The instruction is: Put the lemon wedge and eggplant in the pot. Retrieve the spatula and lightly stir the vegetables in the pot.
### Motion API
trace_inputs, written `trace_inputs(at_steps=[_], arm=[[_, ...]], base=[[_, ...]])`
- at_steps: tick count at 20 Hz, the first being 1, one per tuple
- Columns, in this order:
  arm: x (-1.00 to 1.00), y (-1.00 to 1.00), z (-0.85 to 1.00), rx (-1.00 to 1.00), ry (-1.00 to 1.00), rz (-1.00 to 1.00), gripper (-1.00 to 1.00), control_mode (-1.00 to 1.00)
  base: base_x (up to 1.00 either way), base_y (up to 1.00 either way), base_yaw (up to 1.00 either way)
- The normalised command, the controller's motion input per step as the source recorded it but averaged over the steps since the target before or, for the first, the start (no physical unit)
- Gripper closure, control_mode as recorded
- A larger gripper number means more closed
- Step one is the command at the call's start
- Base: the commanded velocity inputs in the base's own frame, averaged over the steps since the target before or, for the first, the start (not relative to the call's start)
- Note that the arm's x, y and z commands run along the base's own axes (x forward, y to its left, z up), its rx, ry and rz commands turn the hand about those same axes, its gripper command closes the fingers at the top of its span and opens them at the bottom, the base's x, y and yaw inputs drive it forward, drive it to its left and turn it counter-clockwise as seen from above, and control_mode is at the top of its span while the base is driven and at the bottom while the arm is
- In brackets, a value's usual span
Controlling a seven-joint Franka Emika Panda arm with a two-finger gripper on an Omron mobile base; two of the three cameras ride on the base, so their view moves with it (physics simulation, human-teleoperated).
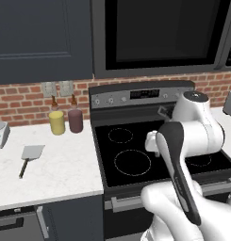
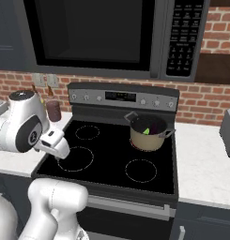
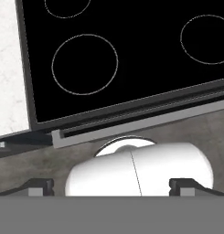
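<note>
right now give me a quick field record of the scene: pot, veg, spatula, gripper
pot: beige pot on the stove's back right burner
pot contents: dark purple eggplant and yellow-green lemon wedge inside
spatula: lies flat on the white counter left of the stove, blade toward the wall, handle toward the counter's front edge
gripper: open, empty, above the stove's front left part, facing down
bottles: yellow one and maroon one by the brick wall

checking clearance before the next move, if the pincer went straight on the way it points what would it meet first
Probably the black stovetop: the pincer looks down over its front part, with nothing held between its open fingertips. Depth is unclear, and the line may fall at the stove's front edge.
</note>
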Motion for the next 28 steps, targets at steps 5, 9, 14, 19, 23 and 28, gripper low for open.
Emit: trace_inputs(at_steps=[5, 9, 14, 19, 23, 28], arm=[[0.0, 0.0, 0.0, 0.0, 0.0, 0.0, -1.0, 1.0], [0.0, 0.0, 0.0, 0.0, 0.0, 0.0, -1.0, 1.0], [0.02, 0.2, 0.0, 0.0, 0.0, 0.0, -1.0, -1.0], [0.0, 0.6, -0.01, 0.0, -0.01, 0.0, -1.0, -1.0], [-0.03, 0.99, -0.17, 0.0, -0.04, 0.0, -1.0, -1.0], [0.07, 1.0, -0.32, -0.03, -0.02, 0.0, -1.0, -1.0]], base=[[-0.06, 0.86, 0.0], [0.04, 1.0, 0.0], [0.07, 0.59, 0.0], [0.0, 0.0, 0.0], [0.0, 0.0, 0.0], [0.0, 0.0, 0.0]])
